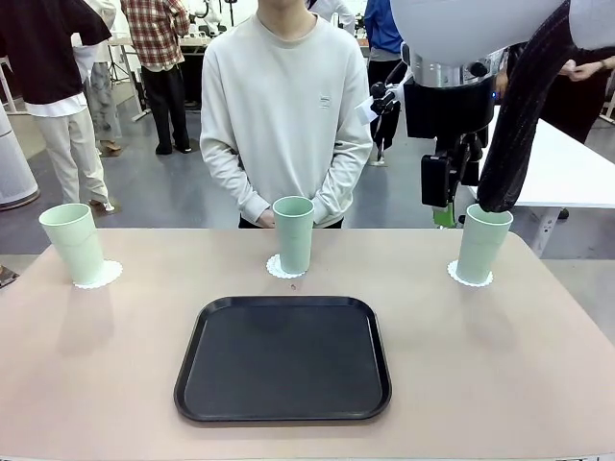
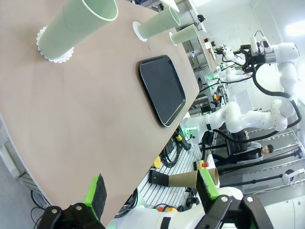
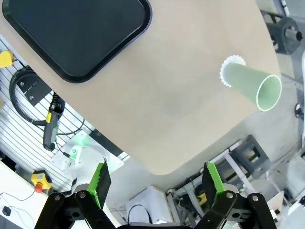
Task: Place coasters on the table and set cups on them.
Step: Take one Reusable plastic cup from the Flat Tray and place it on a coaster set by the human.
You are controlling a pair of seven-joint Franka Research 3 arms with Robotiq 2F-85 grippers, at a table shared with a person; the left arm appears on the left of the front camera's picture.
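On the table (image 1: 538, 355): three cups, left (image 1: 73, 243), middle (image 1: 293, 233), right (image 1: 482, 242), each upright on its own coaster (image 1: 470, 278) | black tray (image 1: 283, 357) bare | left gripper (image 2: 151, 192) and right gripper (image 3: 156, 180) both spread wide, holding nothing, clear of the cups | task looks complete; nothing evidently left.

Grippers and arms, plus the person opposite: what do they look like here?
The left gripper and right gripper are black linkages with bright green pads. The right arm is glossy white with a silver ring, a black wrist block and a dark sleeved cable bundle. The person wears a pale grey sweatshirt with long sleeves.
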